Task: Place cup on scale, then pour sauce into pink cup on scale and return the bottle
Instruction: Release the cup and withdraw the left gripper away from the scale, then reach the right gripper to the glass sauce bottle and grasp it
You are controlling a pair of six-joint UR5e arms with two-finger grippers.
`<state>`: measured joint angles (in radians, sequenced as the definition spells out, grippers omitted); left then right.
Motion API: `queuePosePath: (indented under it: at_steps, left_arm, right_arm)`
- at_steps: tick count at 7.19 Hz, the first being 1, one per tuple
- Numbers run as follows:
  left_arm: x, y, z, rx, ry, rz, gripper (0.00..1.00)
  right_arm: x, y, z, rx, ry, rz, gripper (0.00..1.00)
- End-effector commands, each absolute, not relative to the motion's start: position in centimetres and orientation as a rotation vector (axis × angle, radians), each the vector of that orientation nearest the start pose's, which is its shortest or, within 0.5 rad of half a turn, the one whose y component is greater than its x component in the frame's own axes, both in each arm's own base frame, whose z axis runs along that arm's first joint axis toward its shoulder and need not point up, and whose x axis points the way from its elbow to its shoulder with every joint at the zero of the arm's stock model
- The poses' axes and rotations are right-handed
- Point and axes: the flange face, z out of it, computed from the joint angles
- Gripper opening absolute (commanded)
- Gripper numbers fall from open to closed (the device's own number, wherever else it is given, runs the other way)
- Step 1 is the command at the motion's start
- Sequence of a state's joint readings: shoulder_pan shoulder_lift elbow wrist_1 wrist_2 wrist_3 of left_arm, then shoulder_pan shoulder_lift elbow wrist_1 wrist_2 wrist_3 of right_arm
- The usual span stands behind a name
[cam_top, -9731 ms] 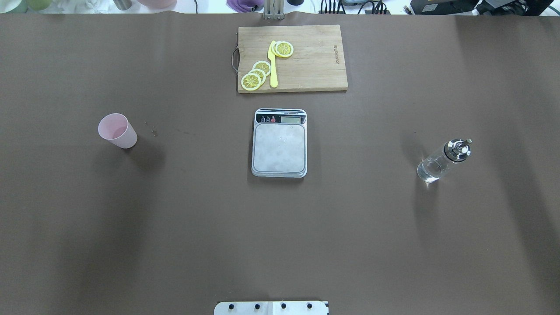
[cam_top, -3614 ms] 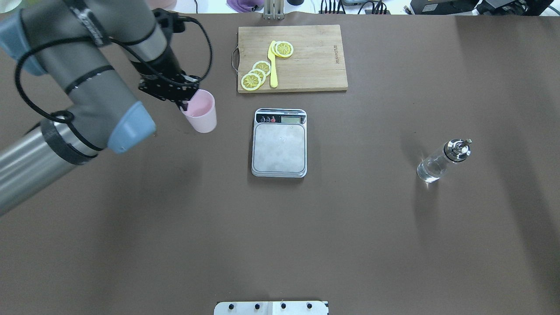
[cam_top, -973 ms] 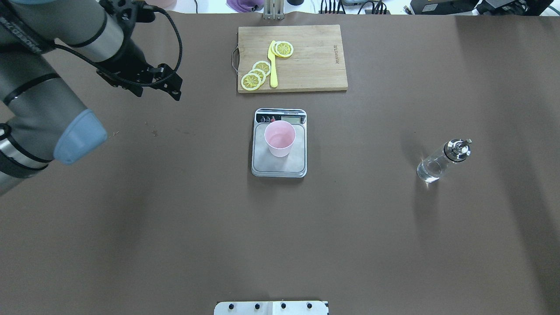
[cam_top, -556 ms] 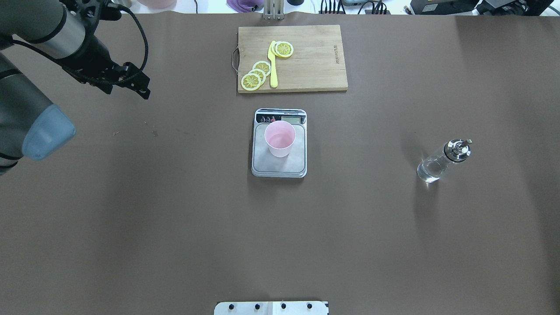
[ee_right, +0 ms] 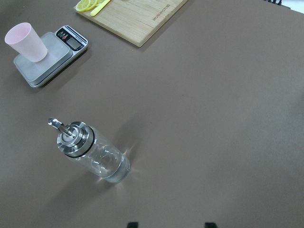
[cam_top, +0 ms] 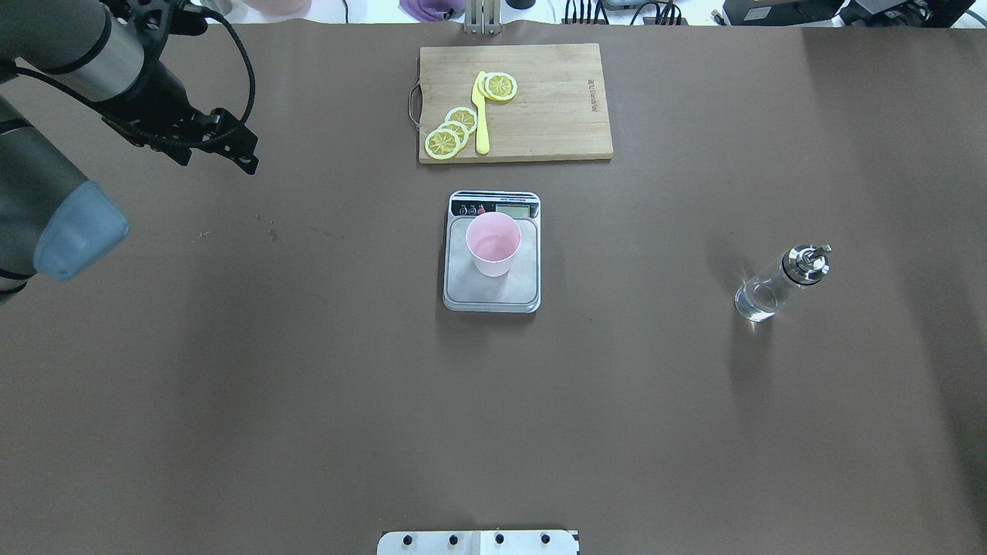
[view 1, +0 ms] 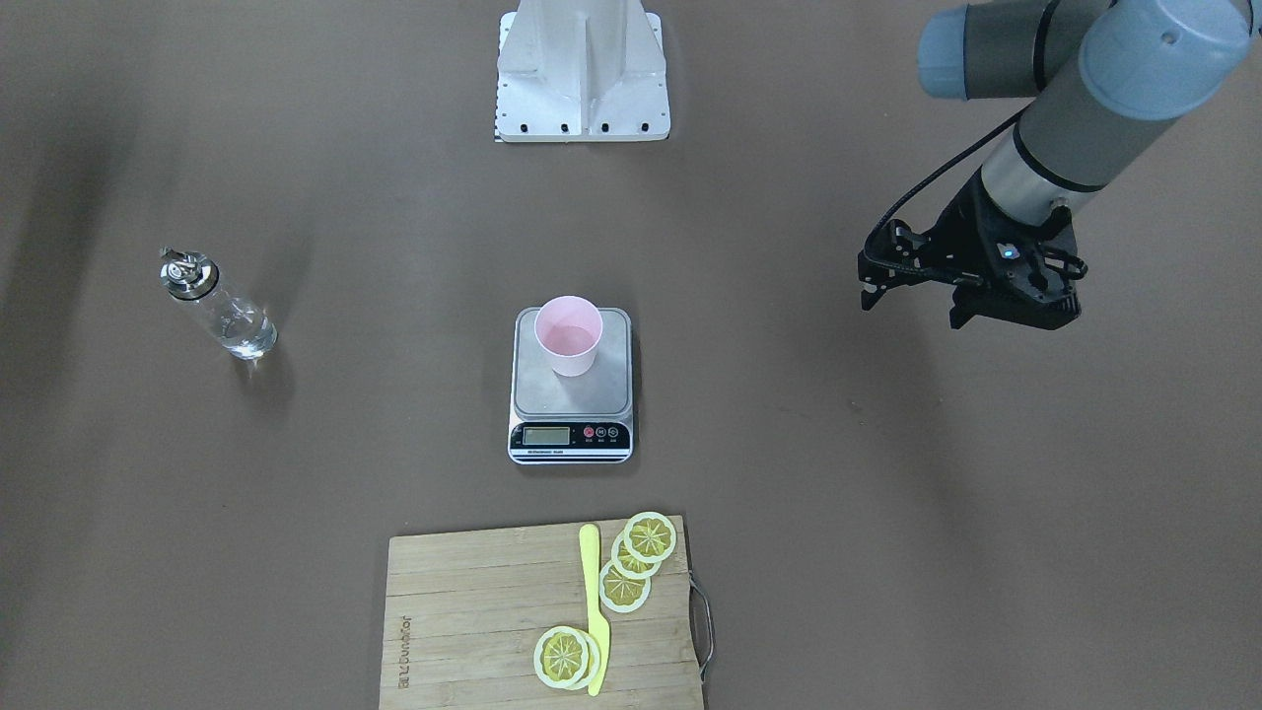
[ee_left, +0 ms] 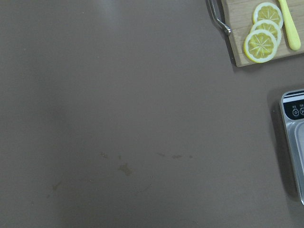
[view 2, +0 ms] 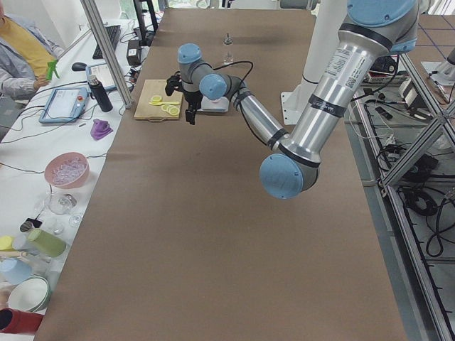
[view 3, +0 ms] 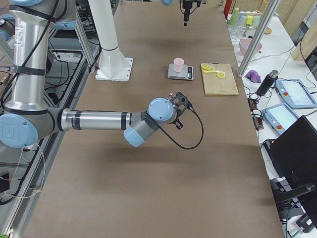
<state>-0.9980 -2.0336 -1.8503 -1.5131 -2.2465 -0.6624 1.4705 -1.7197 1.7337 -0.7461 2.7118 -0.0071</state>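
Pale pink tapered plastic cup (cam_top: pixel 493 244) stands upright on the flat steel-topped digital scale (cam_top: pixel 480 291), at about the middle of the platform. The black button strip faces away from the robot base.

Clear glass bottle with silver collar and thin spout (cam_top: pixel 775 285) stands upright on the brown table covering (cam_top: pixel 308 401), well apart from the scale on the robot's right. I see a little clear liquid in its bottom.

Left gripper (cam_top: pixel 216 156) hangs over bare table far out on the robot's left, well apart from the scale. Its jaws are spread and hold nothing.

Right gripper (view 3: pixel 181 106) sits near the bottle. Its wrist camera looks down on the bottle, and two dark fingertips (ee_right: pixel 132 224) show at the lower edge, wide apart, nothing between them.

Bamboo cutting board (cam_top: pixel 555 100) lies just beyond the scale's display end, not touching it. It carries lemon slices (cam_top: pixel 443 143) and a yellow plastic knife (cam_top: pixel 482 116).
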Motion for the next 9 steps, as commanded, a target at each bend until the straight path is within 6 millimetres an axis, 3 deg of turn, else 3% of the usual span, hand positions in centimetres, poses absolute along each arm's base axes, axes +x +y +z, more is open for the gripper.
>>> queuePosePath:
  at_steps: [1,2,4,6,7,9]
  left_arm:
    - [26.2,-54.9,28.6,0.155,0.893,0.133,0.97]
    - [26.2,-54.9,28.9,0.153,0.891,0.131,0.97]
    - [26.0,-55.0,29.2,0.151,0.885,0.125,0.97]
    - [25.7,-55.4,29.4,0.156,0.880,0.124,0.97]
    - [25.2,-55.6,29.5,0.162,0.878,0.122,0.97]
    - [24.8,-55.8,29.5,0.164,0.878,0.115,0.98]
  right_arm:
    - [-3.9,-42.3,53.0,0.752,-1.080,-0.678,0.55]
    - [-5.7,-41.3,53.3,0.749,-1.099,-0.722,0.80]
    - [-6.8,-39.2,54.7,0.732,-1.117,-0.729,0.82]
    - [-11.7,-38.9,54.4,0.781,-1.053,-0.765,0.81]
    - [-13.5,-38.5,53.6,0.788,-1.079,-0.682,0.81]
    - [-14.0,-37.4,54.1,0.815,-1.074,-0.613,0.81]
